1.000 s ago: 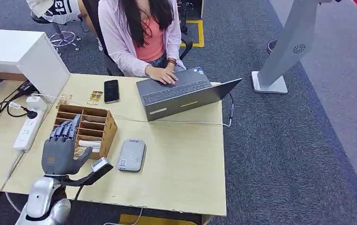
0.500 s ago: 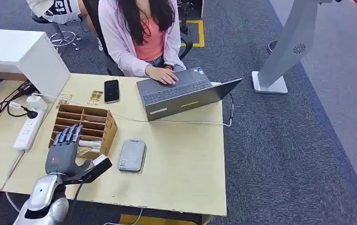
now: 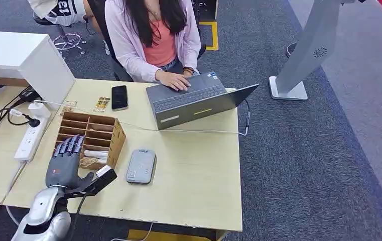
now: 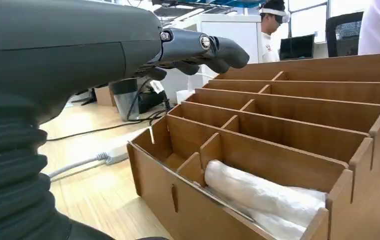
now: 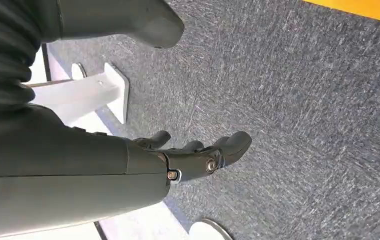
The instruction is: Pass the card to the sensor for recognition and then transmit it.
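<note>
My left hand (image 3: 65, 163) hovers with fingers spread over the near left corner of the wooden divided box (image 3: 92, 136) and holds nothing. In the left wrist view its fingers (image 4: 197, 50) reach out above the box (image 4: 287, 130). A white plastic-wrapped bundle (image 4: 262, 192) lies in one of the nearer compartments, seen from the head as a white bundle (image 3: 96, 154). The grey card sensor (image 3: 141, 166) lies flat on the table just right of the box. My right hand (image 5: 192, 155) hangs beside the table over the carpet, fingers loosely curled and holding nothing.
A person (image 3: 153, 35) sits at the far side typing on a grey laptop (image 3: 196, 100). A black phone (image 3: 119, 97) and small gold packets (image 3: 101, 104) lie behind the box. A white power strip (image 3: 29, 138) with cables is at the left. A white stand (image 3: 304, 60) rises from the carpet on the right.
My left hand has sunk lower and drawn slightly back toward me over the near left corner of the box. The person's forearm has shifted a little at the laptop.
</note>
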Available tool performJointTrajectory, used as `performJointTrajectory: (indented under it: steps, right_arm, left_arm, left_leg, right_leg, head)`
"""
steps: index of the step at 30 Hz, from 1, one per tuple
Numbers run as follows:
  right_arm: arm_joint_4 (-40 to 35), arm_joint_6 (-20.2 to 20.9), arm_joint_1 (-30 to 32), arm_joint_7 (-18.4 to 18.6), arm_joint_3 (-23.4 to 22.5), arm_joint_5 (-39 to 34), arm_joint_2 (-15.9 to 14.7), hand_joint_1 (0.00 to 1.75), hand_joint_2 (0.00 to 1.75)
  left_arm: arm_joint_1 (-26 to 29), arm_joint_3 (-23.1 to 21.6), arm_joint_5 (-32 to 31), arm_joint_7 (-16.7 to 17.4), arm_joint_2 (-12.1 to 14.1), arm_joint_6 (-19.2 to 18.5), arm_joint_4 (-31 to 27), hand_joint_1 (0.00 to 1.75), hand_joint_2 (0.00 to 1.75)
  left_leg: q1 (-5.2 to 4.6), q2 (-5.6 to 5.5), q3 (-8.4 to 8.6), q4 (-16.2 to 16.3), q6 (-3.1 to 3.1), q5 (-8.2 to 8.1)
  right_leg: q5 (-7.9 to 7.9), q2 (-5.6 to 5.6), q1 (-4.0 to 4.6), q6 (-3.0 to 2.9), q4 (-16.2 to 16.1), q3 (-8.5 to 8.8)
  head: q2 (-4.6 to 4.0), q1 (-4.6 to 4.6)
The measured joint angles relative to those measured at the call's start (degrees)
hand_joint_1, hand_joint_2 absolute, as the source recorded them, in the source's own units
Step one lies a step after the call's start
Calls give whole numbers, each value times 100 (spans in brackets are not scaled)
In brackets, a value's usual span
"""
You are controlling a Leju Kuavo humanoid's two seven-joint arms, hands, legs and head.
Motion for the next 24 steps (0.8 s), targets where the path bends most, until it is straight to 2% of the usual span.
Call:
performJointTrajectory:
  steps: [19, 24]
  right_arm:
    - [0, 0, 0, 0, -7, 15, 0, 0, 175]
    - [0, -2, 0, 17, -13, 15, 0, 0, 175]
  left_arm:
    - [16, 0, 4, 0, 7, 214, 0, 0, 175]
    - [65, 4, 46, 164, 4, 443, -4, 0, 175]
  left_leg:
    - [0, 0, -1, 0, 0, 0]
    - [0, -1, 0, 0, 0, 0]
  right_leg:
    - [0, 0, 0, 0, 0, 0]
    - [0, 0, 0, 0, 0, 1]
  head:
    - [0, 0]
    - [0, 0]
